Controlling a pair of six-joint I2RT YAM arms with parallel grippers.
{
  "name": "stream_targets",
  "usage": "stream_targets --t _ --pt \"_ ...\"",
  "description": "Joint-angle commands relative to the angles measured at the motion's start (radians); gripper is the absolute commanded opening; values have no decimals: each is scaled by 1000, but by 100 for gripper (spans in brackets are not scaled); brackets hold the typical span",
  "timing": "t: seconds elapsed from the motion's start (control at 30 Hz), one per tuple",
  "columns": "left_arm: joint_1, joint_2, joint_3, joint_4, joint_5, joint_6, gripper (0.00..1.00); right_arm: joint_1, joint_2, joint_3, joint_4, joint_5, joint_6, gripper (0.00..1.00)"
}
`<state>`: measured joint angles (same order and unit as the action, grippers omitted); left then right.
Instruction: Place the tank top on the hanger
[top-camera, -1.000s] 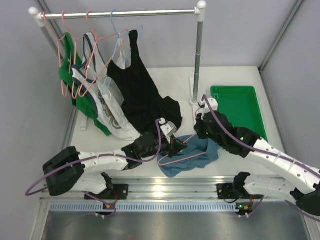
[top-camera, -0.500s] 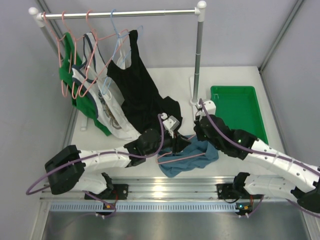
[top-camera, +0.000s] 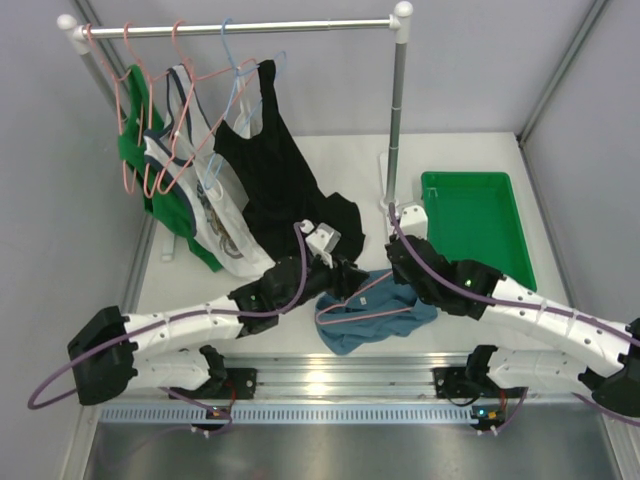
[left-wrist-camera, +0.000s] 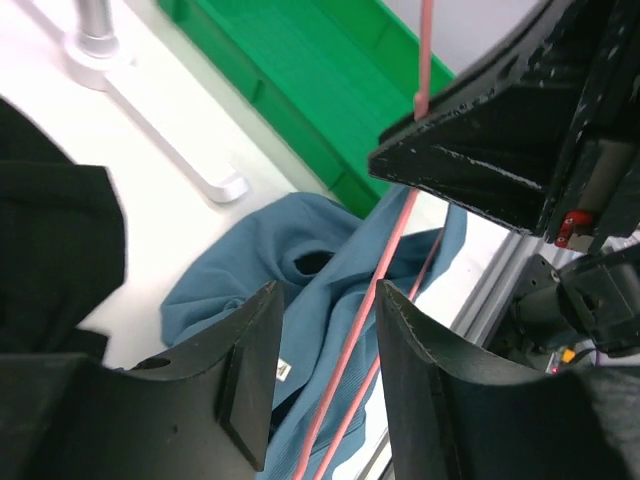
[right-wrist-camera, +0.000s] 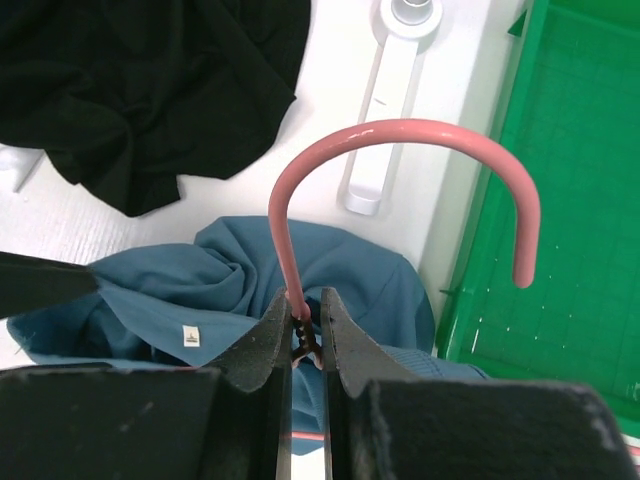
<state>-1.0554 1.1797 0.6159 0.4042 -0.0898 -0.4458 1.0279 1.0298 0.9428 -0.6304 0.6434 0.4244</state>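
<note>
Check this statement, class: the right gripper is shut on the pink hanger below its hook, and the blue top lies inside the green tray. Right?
One part is wrong. The blue top lies on the white table beside the green tray, not inside it; the top external view shows this. The right gripper is indeed shut on the pink hanger below its hook.

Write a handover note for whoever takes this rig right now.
Right gripper: shut on the hanger, at the neck just below the hook.
Left gripper: open, jaws clear of the hanger's wire, above the tank top.
Tank top: crumpled on the table, hanger's frame held in the air above it.
Done: hanger in hand.
Left: get the top onto the hanger.
</note>
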Motion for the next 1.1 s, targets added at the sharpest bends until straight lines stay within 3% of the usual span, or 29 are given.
stream_targets --t 0.0,0.13,0.17,0.27,0.6,1.07 --pt "-3 -86 41 -94 -123 -33 47 18 -4 42 -3 58 14 0" --pt "-5 -147 99 -390 -345 -135 47 18 -7 53 -20 64 25 0" --pt "-5 -155 125 -529 -423 -160 47 18 -8 56 -28 71 30 0" --pt "-5 -189 151 -744 -508 -244 49 20 -7 68 -46 96 40 0" --pt "9 -157 120 -893 -335 -349 51 18 -28 56 -42 101 19 0" --pt "40 -3 87 -749 -171 -347 49 21 -40 56 -54 94 25 0"
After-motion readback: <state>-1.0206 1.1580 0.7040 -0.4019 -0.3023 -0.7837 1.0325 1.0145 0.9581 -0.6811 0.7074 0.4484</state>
